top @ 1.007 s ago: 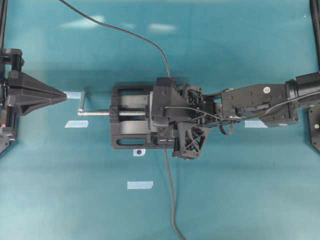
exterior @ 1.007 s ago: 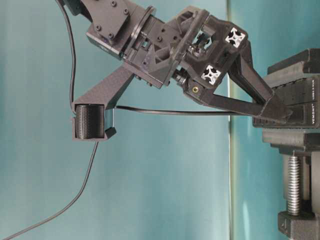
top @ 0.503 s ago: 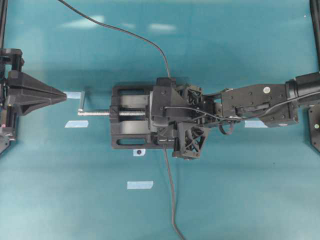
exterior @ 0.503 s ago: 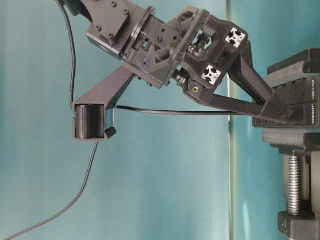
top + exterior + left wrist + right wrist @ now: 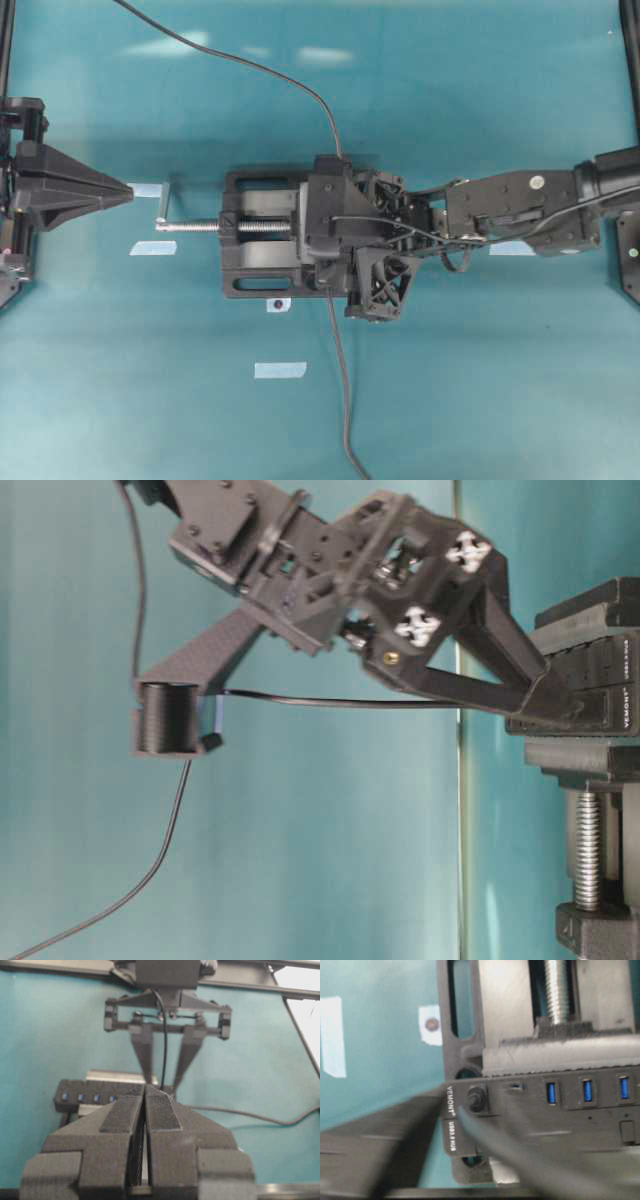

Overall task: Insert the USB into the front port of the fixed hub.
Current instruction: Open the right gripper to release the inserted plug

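The fixed hub (image 5: 585,1120), a long black strip with blue ports, is clamped in a vise. The USB (image 5: 476,1098) sits plugged into the hub's end port beside the printed label. Its thin cable (image 5: 330,702) runs straight back from it. My right gripper (image 5: 164,1077) hovers at that end of the hub and is open. Its blurred fingers (image 5: 165,720) stand on either side of the cable, off the plug. My left gripper (image 5: 128,190) is far to the left of the vise, shut on nothing.
The black bench vise (image 5: 255,280) holds the hub mid-table, its silver screw handle (image 5: 190,226) pointing at the left gripper. The dark cable (image 5: 340,380) trails to both the near and far edges. Several pale tape marks (image 5: 280,370) lie on the teal surface.
The right gripper's fingers have spread apart and let go of the USB, which stays in the hub. The right arm has shifted slightly. The left arm has not moved.
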Tool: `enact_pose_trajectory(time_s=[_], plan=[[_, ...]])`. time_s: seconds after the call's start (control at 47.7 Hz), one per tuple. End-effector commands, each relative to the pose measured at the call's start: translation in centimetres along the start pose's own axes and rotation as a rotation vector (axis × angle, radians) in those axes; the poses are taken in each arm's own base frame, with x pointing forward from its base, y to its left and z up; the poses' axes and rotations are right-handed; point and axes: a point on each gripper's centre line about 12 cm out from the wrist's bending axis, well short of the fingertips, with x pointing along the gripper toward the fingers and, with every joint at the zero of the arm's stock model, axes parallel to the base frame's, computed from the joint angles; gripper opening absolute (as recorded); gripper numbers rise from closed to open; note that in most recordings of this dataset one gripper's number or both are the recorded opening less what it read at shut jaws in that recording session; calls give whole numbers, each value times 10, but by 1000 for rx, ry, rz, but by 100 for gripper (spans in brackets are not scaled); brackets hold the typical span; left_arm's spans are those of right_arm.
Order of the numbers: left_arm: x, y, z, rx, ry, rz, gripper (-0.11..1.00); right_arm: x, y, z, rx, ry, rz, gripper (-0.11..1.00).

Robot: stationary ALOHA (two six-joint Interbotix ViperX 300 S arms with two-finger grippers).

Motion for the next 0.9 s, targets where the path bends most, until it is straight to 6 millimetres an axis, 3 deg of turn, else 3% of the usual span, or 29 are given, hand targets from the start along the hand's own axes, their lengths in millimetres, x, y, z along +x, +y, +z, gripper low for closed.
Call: enact_pose_trajectory(time_s=[0.0,0.063,0.147,0.461,0.65,0.881], plan=[[1,0,9,0,-28,-1,0,-17,-3,15,24,-59,1,65],[1,0,8,1,-26,-1,0,-19,-5,17,26,-61,-2,78],[1,0,8,0,-25,0,0,-19,-7,17,29,-57,-5,86],[-3,0,8,0,-38,0,0,-22,-11,19,36,-66,-10,86],[-10,0,8,-2,-58,-3,0,-34,-14,26,37,-121,-11,86],[-11,0,8,0,-64,-3,0,-45,-19,19,51,-135,-17,86]])
